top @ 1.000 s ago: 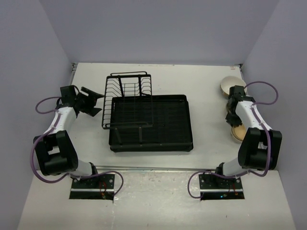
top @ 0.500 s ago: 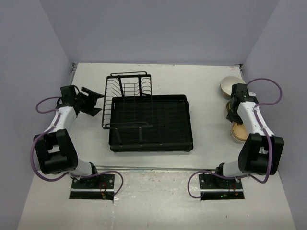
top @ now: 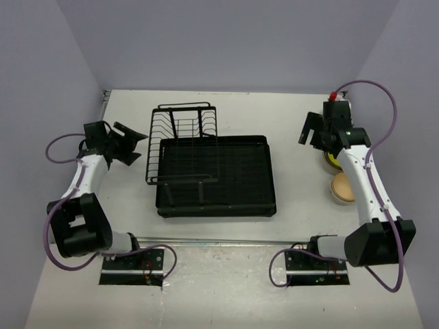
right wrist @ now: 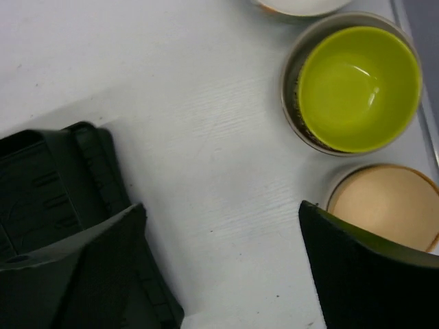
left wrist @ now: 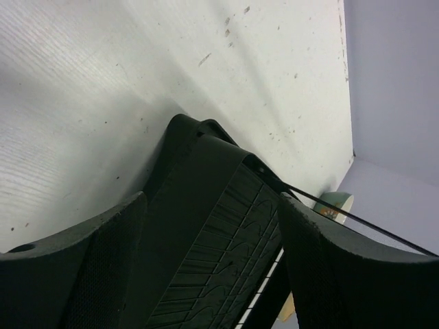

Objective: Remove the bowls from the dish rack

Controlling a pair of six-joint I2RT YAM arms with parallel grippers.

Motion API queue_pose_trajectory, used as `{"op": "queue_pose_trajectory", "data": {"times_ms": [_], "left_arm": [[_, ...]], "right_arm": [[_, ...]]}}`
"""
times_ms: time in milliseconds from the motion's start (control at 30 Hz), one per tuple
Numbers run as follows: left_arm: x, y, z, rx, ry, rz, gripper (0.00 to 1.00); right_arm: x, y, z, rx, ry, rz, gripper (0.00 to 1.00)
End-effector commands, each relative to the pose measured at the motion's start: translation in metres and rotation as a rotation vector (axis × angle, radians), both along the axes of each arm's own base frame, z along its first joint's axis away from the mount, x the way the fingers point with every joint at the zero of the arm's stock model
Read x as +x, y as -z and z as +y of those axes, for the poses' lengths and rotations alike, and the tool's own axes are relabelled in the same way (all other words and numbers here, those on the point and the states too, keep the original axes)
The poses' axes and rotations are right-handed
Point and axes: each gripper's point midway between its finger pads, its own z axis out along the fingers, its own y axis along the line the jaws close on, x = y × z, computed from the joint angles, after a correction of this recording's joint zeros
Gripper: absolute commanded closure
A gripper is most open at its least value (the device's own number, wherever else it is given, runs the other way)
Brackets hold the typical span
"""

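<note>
On the right arm (top: pixel 358 168), the jaws stand wide apart and grip nothing, with only bare desk (right wrist: pixel 206 103) showing between the two dark fingers (right wrist: pixel 75 274) in the wrist view. Just beside one finger, and partly hidden behind it, lies a beige bowl (right wrist: pixel 384 202). Farther out on that same side a yellow-green bowl (right wrist: pixel 360 79) sits nested inside a second, paler bowl (right wrist: pixel 293 103). The rim of another bowl (right wrist: pixel 302 4) just shows at the top edge of that view. None of the bowls lies between the jaws. By the other finger is a corner of the black dish rack (top: pixel 269 171). From above, these jaws hang over the desk between the rack's far right corner and the bowls, which are grouped by the desk's right edge, well apart from the rack.

On the left arm (top: pixel 86 175), the jaws are also spread open and clamp nothing. In the wrist view a ribbed corner of the rack's tray appears in the gap between the fingers (left wrist: pixel 75 274); whether either finger touches it cannot be told. A thin black wire (left wrist: pixel 357 219) crosses behind, and a small pale round thing (left wrist: pixel 336 204) beyond it is too small to make out. From above, these jaws sit at the left side of the rack, near its upright wire holder (top: pixel 182 137), which stands over the tray's far left part, tilted and overhanging the tray's edge.
</note>
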Motion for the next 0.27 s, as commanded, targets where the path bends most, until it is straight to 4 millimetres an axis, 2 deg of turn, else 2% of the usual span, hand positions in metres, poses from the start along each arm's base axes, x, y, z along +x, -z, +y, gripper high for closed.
{"op": "queue_pose_trajectory", "data": {"times_ms": [0, 100, 200, 233], "left_arm": [[-0.007, -0.015, 0.009, 0.11, 0.019, -0.057, 0.22], [-0.013, -0.018, 0.014, 0.158, 0.024, -0.058, 0.23], [-0.021, -0.015, 0.013, 0.178, 0.034, -0.052, 0.22], [-0.023, -0.014, 0.014, 0.184, 0.032, -0.054, 0.22]], "right_arm": [[0.013, -0.014, 0.048, 0.1, -0.197, -0.071, 0.01], [0.012, -0.008, 0.07, 0.119, -0.275, -0.068, 0.01], [0.011, 0.007, 0.078, 0.116, -0.305, -0.02, 0.01], [0.01, 0.005, 0.08, 0.112, -0.318, -0.034, 0.01]]}}
